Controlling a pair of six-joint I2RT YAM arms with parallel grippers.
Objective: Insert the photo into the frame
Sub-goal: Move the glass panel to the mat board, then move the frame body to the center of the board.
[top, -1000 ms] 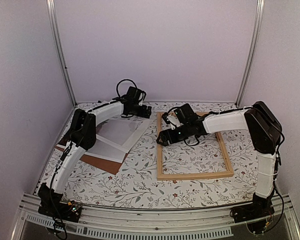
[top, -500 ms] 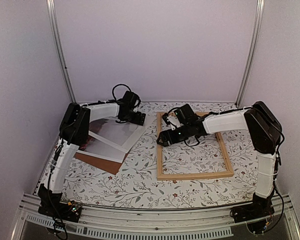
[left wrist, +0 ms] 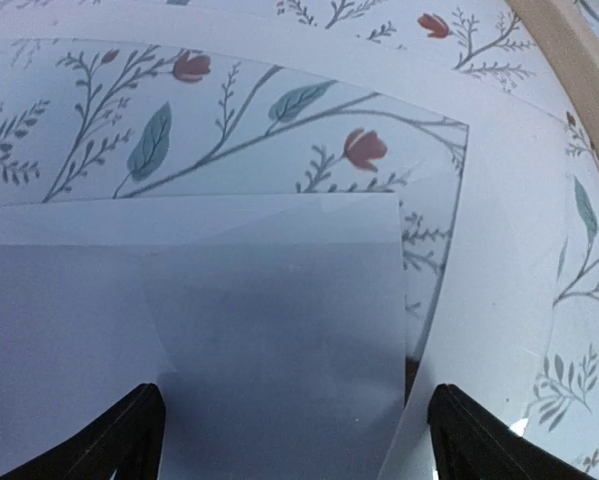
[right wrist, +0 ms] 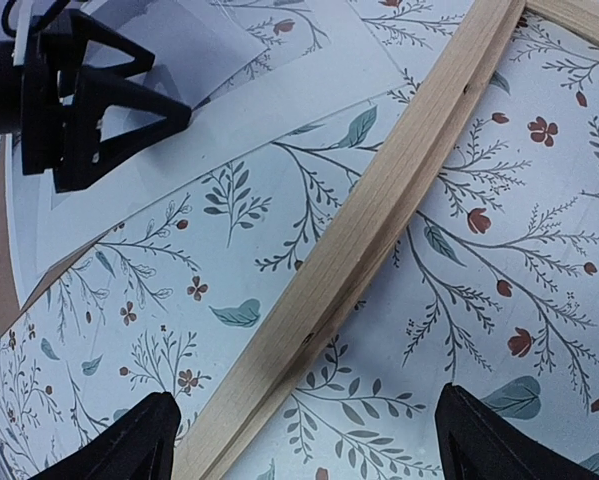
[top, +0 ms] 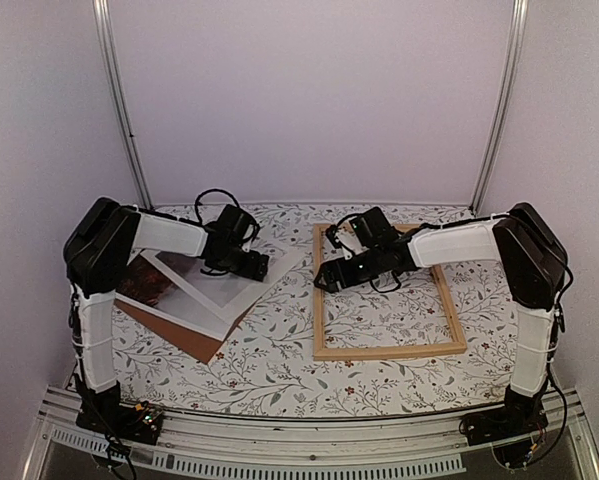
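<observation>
**Frame** (top: 391, 351): thin light wood strips, lying flat on the floral cloth (top: 279, 375), right of centre. The cloth shows through its opening.

**Photo** (top: 169, 282): lying flat at the left of the table, outside the frame and not touching it. Its dark reddish-brown end is toward the left wall and its pale grey end is toward the frame. It is part of a loose stack.

**Mat** (top: 211, 306): white, in the same stack, with a corner reaching near the frame's left strip.

**Board** (top: 194, 340): brown, lowest in the stack, with a corner poking out toward the near edge.

**Clear sheet** (left wrist: 279, 120): seen from the left wrist, just beyond the photo's pale end. The cloth pattern shows through it.

**Left gripper** (top: 257, 266): low over the pale end of the photo. The jaws are spread wide with the photo's grey surface between the fingertips, and they have hold of nothing.

**Right gripper** (top: 324, 279): at the frame's left strip, toward its far end. The jaws are spread wide and the wood strip runs diagonally between the fingers without being pinched. I cannot tell whether the tips touch the cloth.
</observation>
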